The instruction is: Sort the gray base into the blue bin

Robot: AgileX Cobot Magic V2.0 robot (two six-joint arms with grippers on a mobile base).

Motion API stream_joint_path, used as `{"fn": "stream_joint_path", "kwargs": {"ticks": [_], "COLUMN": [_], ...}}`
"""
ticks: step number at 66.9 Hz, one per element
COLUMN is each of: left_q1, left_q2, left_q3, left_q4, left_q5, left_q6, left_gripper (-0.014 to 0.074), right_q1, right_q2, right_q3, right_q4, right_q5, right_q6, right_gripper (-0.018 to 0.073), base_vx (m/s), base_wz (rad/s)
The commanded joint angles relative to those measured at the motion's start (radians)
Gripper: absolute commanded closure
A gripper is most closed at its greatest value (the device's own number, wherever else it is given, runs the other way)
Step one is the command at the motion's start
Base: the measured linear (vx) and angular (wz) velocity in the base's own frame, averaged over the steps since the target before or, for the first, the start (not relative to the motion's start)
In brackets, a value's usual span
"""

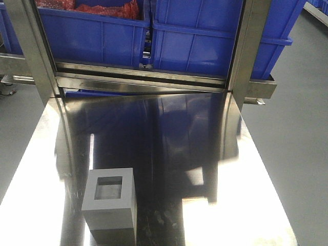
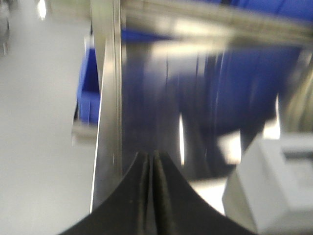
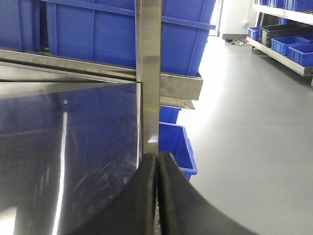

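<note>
Observed matte gray cubic block [image 1: 108, 200] on polished steel table [image 1: 169, 133], recess upward. Noted left gripper [image 2: 150, 157] and right gripper [image 3: 157, 158] clenched, empty

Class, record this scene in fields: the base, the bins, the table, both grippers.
base: gray base, pocket up, near left on the table, ungripped
left bin: blue, on the rack behind, holds red items
right bin: blue, contents hidden
left gripper: shut, empty, beside the base
right gripper: shut, empty, at the table's right edge
</note>
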Motion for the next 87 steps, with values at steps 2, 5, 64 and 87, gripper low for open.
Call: {"fn": "stream_joint_path", "kwargs": {"ticks": [2, 5, 64, 87], "left_q1": [-0.002, -0.002, -0.002, -0.002], "left_q2": [0.068, 0.081, 0.091, 0.091], "left_q3": [-0.049, -0.049, -0.049, -0.049], "left_q4": [-0.012, -0.012, -0.02, -0.03], "left_q5": [0.011, 0.013, 0.017, 0.005], "left_q6": [-0.003, -0.003, 0.028, 0.029], "left_gripper": [0.0603, 0.0603, 0.022, 0.0146], "right_q1": [-0.002, -0.002, -0.002, -0.002], "right_q2": [-0.007, -0.007, -0.007, -0.007], "right_q3": [0.006, 0.006, 0.006, 0.006], "right_q4": [-0.009, -0.009, -0.009, -0.009], "right_q5": [-0.079, -0.079, -0.08, -0.08], "right_q6": [-0.012, -0.012, -0.012, -0.012], "right_gripper": [0.0564, 0.0564, 0.0564, 0.0564], "base_vx": [0.0, 0.0, 0.0, 0.0], "base_wz": [0.0, 0.0, 0.0, 0.0]}}
